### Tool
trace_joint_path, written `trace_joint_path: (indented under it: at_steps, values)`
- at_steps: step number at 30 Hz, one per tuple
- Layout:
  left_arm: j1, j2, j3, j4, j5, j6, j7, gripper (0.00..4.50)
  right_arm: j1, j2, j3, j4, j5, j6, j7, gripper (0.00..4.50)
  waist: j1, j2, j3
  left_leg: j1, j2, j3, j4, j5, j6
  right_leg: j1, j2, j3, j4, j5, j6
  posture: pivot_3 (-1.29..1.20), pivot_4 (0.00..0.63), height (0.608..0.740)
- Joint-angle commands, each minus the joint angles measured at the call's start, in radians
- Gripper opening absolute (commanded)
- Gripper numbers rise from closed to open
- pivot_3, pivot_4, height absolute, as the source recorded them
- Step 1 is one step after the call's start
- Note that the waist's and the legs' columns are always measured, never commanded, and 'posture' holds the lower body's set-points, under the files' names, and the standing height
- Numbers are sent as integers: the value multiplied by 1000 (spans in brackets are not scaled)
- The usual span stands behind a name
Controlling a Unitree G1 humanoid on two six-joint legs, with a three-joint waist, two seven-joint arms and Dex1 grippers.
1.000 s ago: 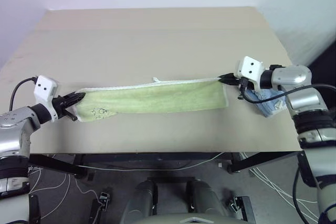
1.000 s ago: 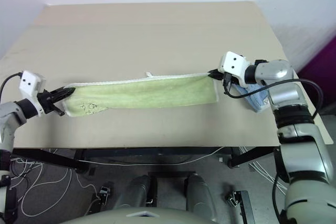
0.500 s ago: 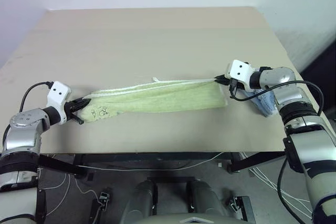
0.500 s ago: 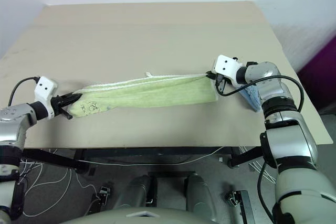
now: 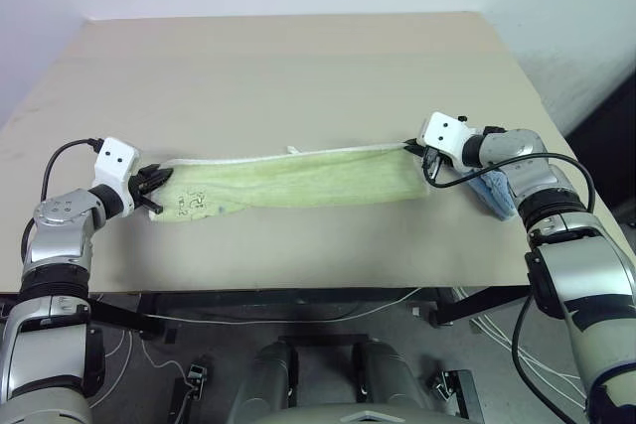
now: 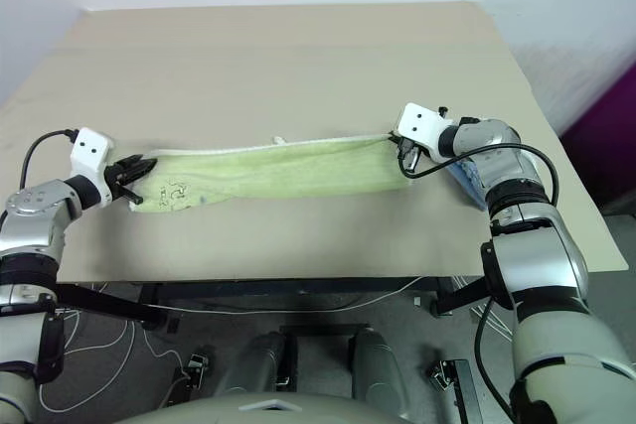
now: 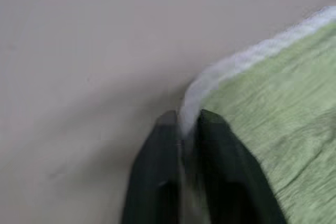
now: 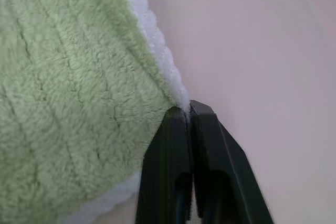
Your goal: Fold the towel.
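On the beige desk (image 5: 298, 57) the towel (image 5: 298, 181) now lies flat as a long folded strip just inside the near edge, where a second ago it hung taut and lifted between the two hands. The left hand (image 7: 184, 124) has its fingers slightly parted around the white-edged left corner; the right hand (image 8: 188, 109) pinches the right corner. Farther right, the blue folded towel (image 5: 497, 194) sits near the desk's right edge, so I judge this fold laid down and release beginning.
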Motion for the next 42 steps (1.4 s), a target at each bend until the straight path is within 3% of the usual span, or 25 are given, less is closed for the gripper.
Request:
trace_joint_path:
  at_steps: [1,8,10,14,17,21,27,35,42]
  values:
    - [-7,19,21,-9,-9,-8,-13,2051,-24,-15,-28,-8,13,-5,-7,1359,1,0,0,0,0,0,0,0,0,0,0,0,0,0,0,0,150,740]
    - [0,39,50,19,4,-29,55,4454,-18,-50,-58,-44,16,-27,-75,3801,0,0,0,0,0,0,0,0,0,0,0,0,0,0,0,0,150,740]
    - [6,39,78,12,-24,-26,62,4500,-5,-67,-74,-78,25,-40,-100,4474,0,0,0,0,0,0,0,0,0,-1,0,0,0,0,0,0,150,740]
    - [36,51,133,-24,-49,-15,104,4500,60,-107,-137,-219,87,-7,-105,4474,1,0,0,-1,0,0,0,0,0,-1,0,0,0,0,0,0,150,740]
    - [66,69,172,-48,-50,-29,153,4500,180,-120,-225,-446,207,157,-72,4474,2,0,0,-1,0,0,0,0,0,-1,-1,1,0,0,0,0,150,740]
    - [178,59,212,-234,-112,-61,83,4500,439,-97,-347,-929,462,638,-73,4474,8,0,0,-1,0,-1,0,0,0,0,-3,1,0,0,0,0,150,740]
    - [319,39,234,-466,-189,-2,26,4500,678,41,-560,-1374,858,1304,-343,4474,9,-1,-1,-1,1,-2,0,0,0,-1,-4,2,1,0,0,0,150,740]
    - [358,7,136,-677,-252,78,-97,4500,746,304,-815,-1516,1311,1731,-756,4474,10,-1,-2,-1,0,-3,-1,0,0,1,-4,1,0,0,0,0,150,740]
    - [365,-33,46,-780,-263,132,-152,4500,784,442,-850,-1463,1544,1741,-1113,4474,4,-1,-2,-1,0,-2,-2,0,0,0,-3,1,-1,0,0,0,150,740]
